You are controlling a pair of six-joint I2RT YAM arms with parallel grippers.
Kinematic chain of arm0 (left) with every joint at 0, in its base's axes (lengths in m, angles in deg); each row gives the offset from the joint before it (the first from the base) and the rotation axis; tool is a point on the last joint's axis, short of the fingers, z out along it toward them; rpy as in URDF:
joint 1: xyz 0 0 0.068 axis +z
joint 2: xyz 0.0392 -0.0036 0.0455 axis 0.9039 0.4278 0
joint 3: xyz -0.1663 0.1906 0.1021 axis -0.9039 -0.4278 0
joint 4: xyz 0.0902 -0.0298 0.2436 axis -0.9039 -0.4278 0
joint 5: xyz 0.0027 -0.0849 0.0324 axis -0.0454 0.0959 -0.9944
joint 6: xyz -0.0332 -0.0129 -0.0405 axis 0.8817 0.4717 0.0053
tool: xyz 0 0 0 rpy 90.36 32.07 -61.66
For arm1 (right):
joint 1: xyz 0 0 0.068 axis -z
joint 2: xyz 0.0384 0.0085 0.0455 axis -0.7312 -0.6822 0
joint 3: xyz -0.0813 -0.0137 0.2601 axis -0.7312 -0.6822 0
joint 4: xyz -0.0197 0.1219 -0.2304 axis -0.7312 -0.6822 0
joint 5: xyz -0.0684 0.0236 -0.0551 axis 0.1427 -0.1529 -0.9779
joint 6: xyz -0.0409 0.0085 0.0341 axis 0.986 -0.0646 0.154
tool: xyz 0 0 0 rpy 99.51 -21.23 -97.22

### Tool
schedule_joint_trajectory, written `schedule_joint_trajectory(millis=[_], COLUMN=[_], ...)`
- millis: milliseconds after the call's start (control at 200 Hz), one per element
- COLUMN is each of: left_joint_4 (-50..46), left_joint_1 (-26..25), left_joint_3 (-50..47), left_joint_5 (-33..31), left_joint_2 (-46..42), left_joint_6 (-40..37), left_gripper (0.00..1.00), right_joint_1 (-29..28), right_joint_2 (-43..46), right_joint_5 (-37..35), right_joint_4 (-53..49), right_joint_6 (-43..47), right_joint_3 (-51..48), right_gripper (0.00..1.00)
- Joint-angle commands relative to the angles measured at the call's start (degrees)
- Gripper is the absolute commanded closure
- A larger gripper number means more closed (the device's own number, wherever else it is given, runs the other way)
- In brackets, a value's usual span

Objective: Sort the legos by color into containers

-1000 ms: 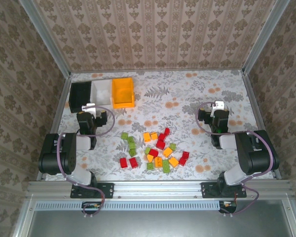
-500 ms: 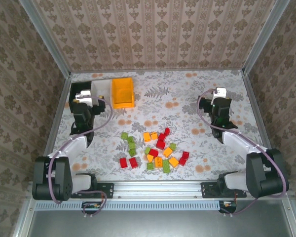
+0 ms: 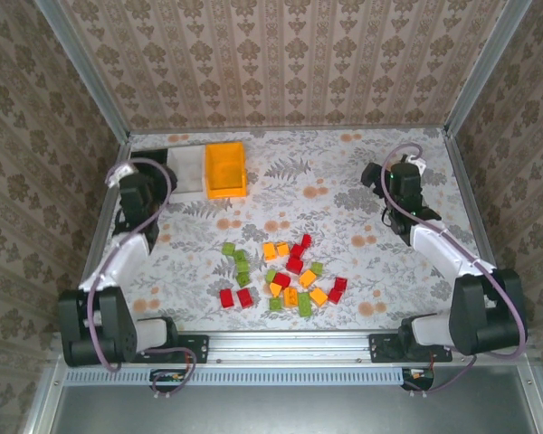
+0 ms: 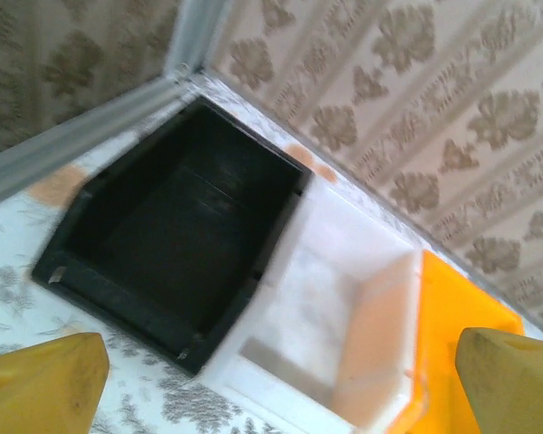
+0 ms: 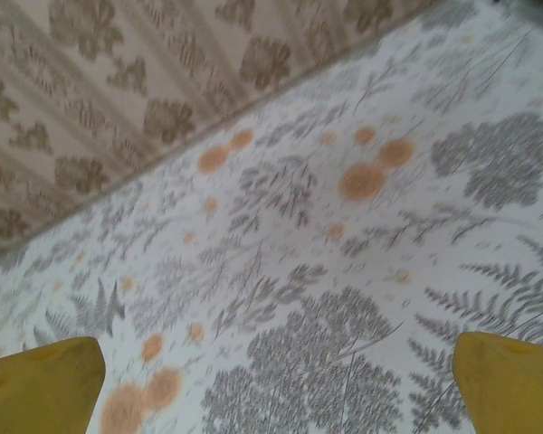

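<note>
Legos: a loose heap of red, orange and green legos (image 3: 281,273) lies on the flower-patterned table (image 3: 344,185), at about 6 o'clock from its middle, close to the front rail. None of them sits in a bin.
Left gripper: the left gripper (image 3: 132,186) hangs at about 10 o'clock, at the near side of the bin row. In the wrist view its yellow fingers (image 4: 45,380) stand spread wide with nothing between them.
Right gripper: the right gripper (image 3: 401,177) hangs at about 2 o'clock over bare table, well apart from the heap. Its yellow fingers (image 5: 507,380) are spread wide and empty.
Containers: the containers stand in a row in the far-left corner, at about 11 o'clock. The black bin (image 4: 176,244), white bin (image 3: 188,167) and orange bin (image 3: 224,169) run left to right, each touching the next. The black and white ones look empty inside.
Wall: patterned wallpaper (image 3: 281,63) rises just behind the row, at 12 o'clock.
</note>
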Motion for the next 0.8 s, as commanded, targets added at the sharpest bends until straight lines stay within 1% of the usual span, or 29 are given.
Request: schedule_joint_trajectory(millis=[0,35,75,120,165,315,355,470,515,560,685,705,795], left_joint_4=[-15.41,-18.74,-21.31,-23.37,-25.02,-28.49,-28.54,-27.35,-28.29,-29.62,-32.27,-32.83,-32.85], left_joint_1=[-4.35,-5.13,-5.8,-6.53,-7.49,-10.07,-10.48,-12.3,-12.75,-12.88,-13.06,-13.04,-13.15], left_joint_3=[12.92,16.39,20.02,23.47,26.78,35.01,36.59,39.73,41.32,43.19,46.52,46.98,47.41], left_joint_5=[4.19,3.08,3.16,2.99,2.51,-2.05,-2.02,-4.26,-5.35,-5.45,-8.23,-8.63,-7.99], left_joint_2=[7.63,11.0,14.64,18.63,22.07,30.97,32.65,36.43,38.36,40.32,44.88,45.45,46.95], left_joint_6=[-10.79,-12.01,-13.58,-15.01,-16.71,-19.74,-20.29,-21.95,-22.03,-21.72,-20.61,-20.32,-19.82], left_gripper=[0.01,0.02,0.05,0.07,0.08,0.13,0.15,0.16,0.17,0.19,0.25,0.26,0.33], right_joint_1=[-0.54,-0.82,-0.9,-1.14,-1.3,-1.56,-1.6,-1.83,-1.87,-1.87,-2.11,-2.13,-2.35], right_joint_2=[-2.17,-2.68,-2.75,-3.54,-4.49,-4.61,-4.55,-4.04,-3.9,-3.67,-3.54,-1.84,-1.18], right_joint_5=[6.56,7.2,7.95,8.26,8.32,8.44,8.66,9.02,9.02,8.94,8.68,8.67,7.85], right_joint_4=[-8.19,-8.95,-9.56,-10.03,-10.23,-10.89,-10.93,-11.25,-11.36,-11.59,-11.84,-11.88,-12.03], right_joint_6=[-0.03,0.45,0.83,0.94,1.13,1.83,2.01,2.54,2.54,2.54,2.37,2.41,2.28], right_joint_3=[3.86,4.26,4.53,4.72,4.71,5.02,5.08,5.18,5.18,5.31,5.15,5.13,5.01], right_gripper=[0.0,0.0,0.0,0.0,0.0,0.0,0.0,0.0,0.0,0.0,0.0,0.0,0.0])
